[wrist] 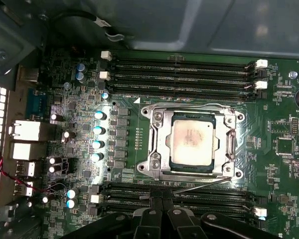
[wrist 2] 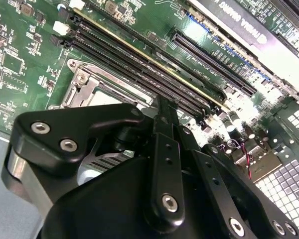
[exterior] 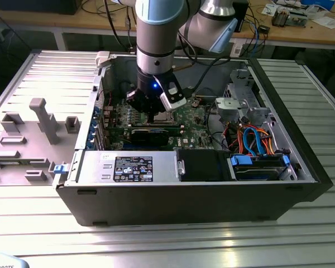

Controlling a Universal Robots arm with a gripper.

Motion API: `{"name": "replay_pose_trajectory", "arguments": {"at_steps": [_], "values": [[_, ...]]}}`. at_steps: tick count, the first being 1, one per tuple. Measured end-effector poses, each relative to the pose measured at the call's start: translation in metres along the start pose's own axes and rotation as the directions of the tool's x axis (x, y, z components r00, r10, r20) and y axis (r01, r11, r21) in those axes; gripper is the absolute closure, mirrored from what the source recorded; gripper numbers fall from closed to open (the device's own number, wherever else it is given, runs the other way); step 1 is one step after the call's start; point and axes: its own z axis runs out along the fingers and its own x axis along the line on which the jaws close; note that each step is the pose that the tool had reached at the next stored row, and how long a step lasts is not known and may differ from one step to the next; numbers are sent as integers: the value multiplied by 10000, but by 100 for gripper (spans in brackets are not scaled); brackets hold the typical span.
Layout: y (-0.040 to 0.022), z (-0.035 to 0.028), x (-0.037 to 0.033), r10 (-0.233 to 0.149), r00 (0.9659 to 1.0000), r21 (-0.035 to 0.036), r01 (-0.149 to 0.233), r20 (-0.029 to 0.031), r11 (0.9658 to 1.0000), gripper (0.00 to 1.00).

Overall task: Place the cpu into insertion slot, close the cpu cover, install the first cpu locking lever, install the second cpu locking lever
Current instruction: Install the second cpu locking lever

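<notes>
The cpu [wrist: 192, 139], a dull silver square, lies in the insertion slot [wrist: 228, 172] on the green board. The cpu cover [wrist: 158, 149], a silvery frame, lies flat around it. One thin wire lever [wrist: 189, 105] runs along one side of the socket. A second wire lever [wrist: 204, 186] runs slanted along the opposite side, its end close to my fingertips. My gripper [wrist: 162, 200] is shut, its black fingers pressed together just beside that edge of the socket. It hangs low over the board in the exterior view [exterior: 155, 116]. In the second wrist view its body [wrist 2: 162, 107] hides most of the socket [wrist 2: 84, 87].
Long black memory slots [wrist: 184, 74] flank the socket on both sides. A long black expansion card [exterior: 151, 134] lies nearer the exterior view's front. Drive cage and orange-blue cables [exterior: 251, 137] fill the case's right; the case walls [exterior: 184, 201] enclose everything.
</notes>
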Motion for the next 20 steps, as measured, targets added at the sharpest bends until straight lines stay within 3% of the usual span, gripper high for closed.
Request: {"name": "replay_pose_trajectory", "arguments": {"at_steps": [13,16,20], "values": [[-46,-1,6,-2,10000,-69,2,4,10000,89],[-46,12,16,-7,10000,-121,7,7,9999,89],[-52,60,39,-13,10000,-269,14,16,9996,89]]}}
